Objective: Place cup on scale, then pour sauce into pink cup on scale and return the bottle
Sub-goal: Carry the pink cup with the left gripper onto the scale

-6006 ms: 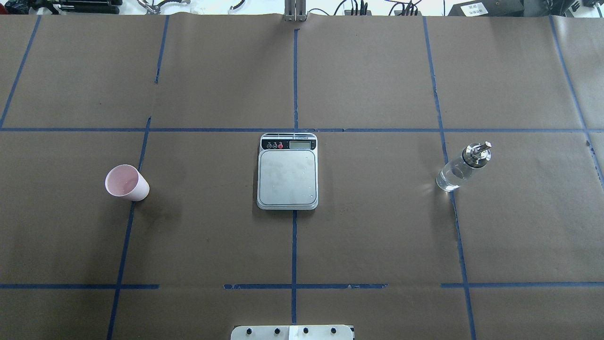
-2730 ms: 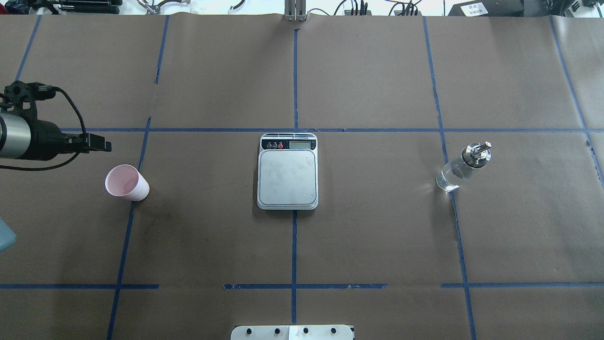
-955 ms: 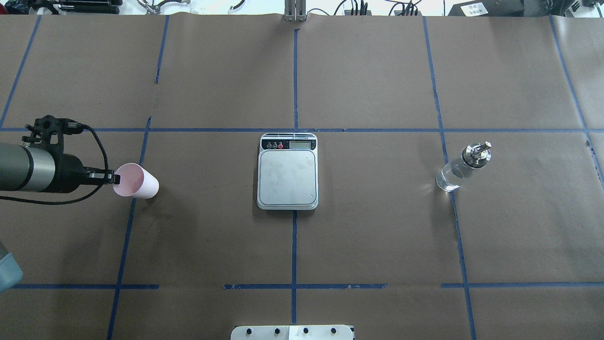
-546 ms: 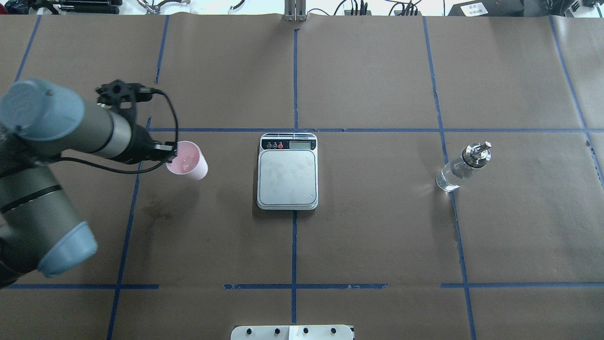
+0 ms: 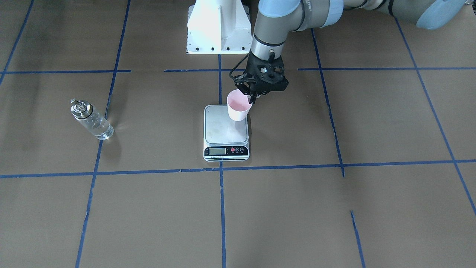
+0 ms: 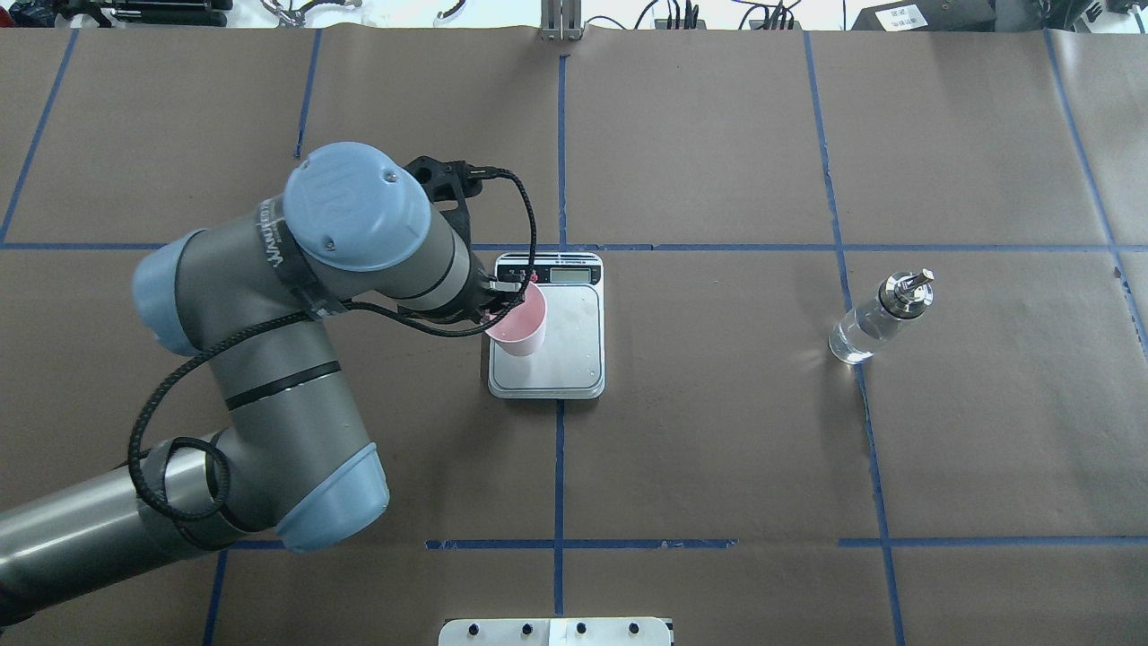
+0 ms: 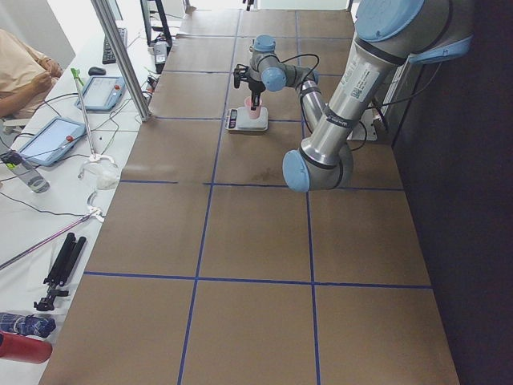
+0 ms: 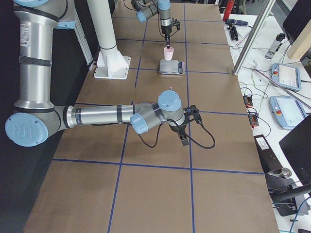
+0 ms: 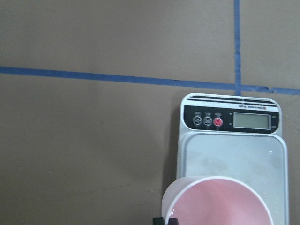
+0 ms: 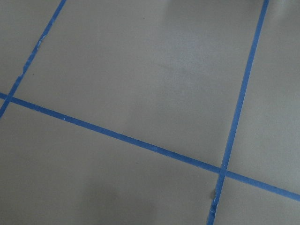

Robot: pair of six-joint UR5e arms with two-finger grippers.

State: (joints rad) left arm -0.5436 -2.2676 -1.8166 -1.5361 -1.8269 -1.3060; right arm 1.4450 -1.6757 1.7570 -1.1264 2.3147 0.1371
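Table: brown paper with blue tape lines, nothing shifting on it apart from the cup.

Left arm: now reaching across from the robot's left and filling much of that half of the overhead view. Half a second ago it was only partway in, with its wrist well short of the scale.

Right arm: lying low over bare table near the robot's right end, away from the work. Right gripper is pointing down at the paper; cannot tell whether its jaws are apart or together.

Scale: sitting at table centre, unmoved, with its display strip on the far side from the robot.

Bottle: standing upright, well apart on the robot's right and untouched. The clear sauce is showing through the glass.

Cup: upright and now riding over the platform's left part. Six seconds ago it was standing on the table far to the left. Whether its base is touching the steel is not clear; from the right-end view it looks slightly raised.

Left gripper: jaws clamped on the cup's wall at the rim, one finger inside and one outside.

Reading: the carry is nearly over. What remains is lowering the cup, preferably nearer the platform's middle, then letting go. The pour is not yet started.
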